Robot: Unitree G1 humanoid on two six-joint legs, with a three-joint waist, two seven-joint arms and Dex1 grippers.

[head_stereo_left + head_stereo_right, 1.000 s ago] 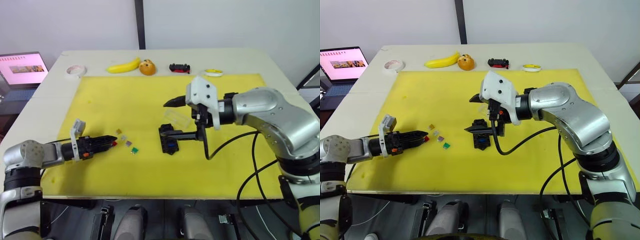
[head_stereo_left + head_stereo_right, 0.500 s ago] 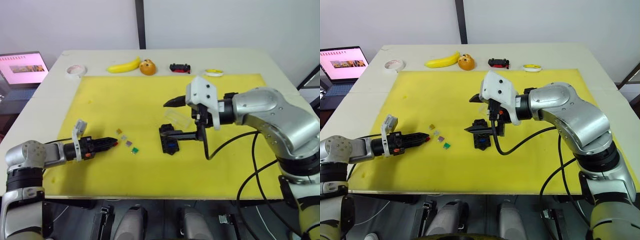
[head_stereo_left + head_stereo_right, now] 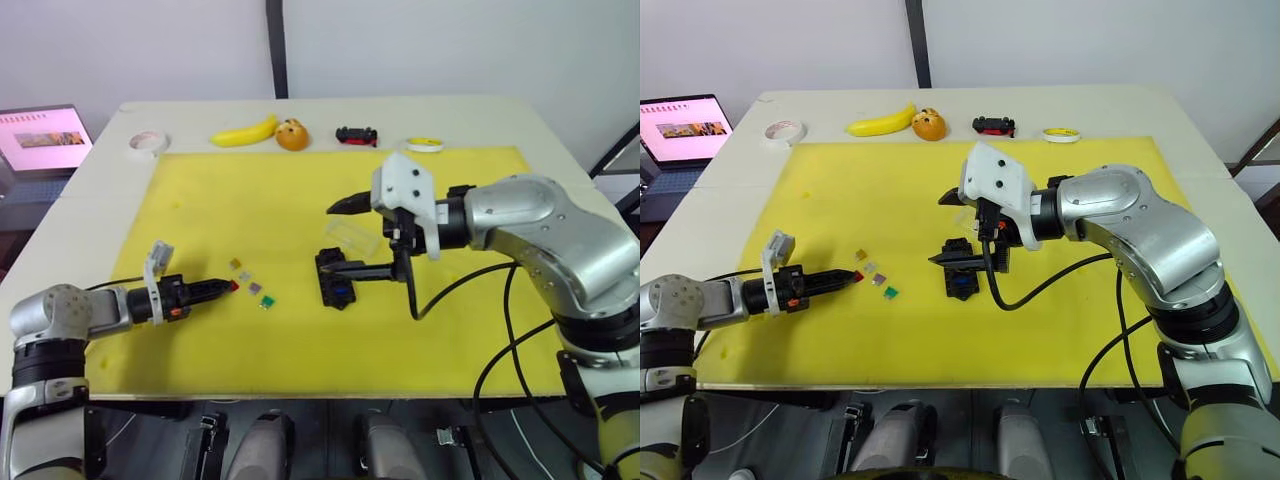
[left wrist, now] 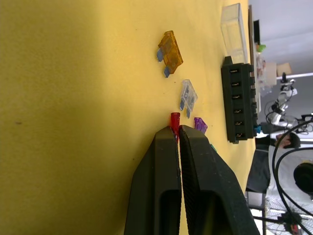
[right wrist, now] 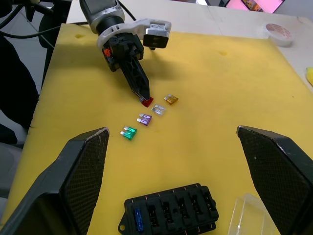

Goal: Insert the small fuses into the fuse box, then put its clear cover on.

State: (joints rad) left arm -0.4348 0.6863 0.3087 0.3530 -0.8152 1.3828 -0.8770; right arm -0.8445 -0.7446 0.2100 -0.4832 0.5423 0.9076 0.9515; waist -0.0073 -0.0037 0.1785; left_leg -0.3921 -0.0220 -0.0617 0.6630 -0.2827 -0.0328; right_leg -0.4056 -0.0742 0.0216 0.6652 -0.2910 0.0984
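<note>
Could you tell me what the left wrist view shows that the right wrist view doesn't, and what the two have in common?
Left wrist view: the left hand from behind, its fingers pinched on the red fuse, with all six slots along one row of the fuse box.

Right wrist view: the right hand's wide-open fingers, the whole green fuse, a blue fuse seated in the box, and a tape roll.

Both: the orange, clear and purple fuses, the box, and the clear cover.
</note>
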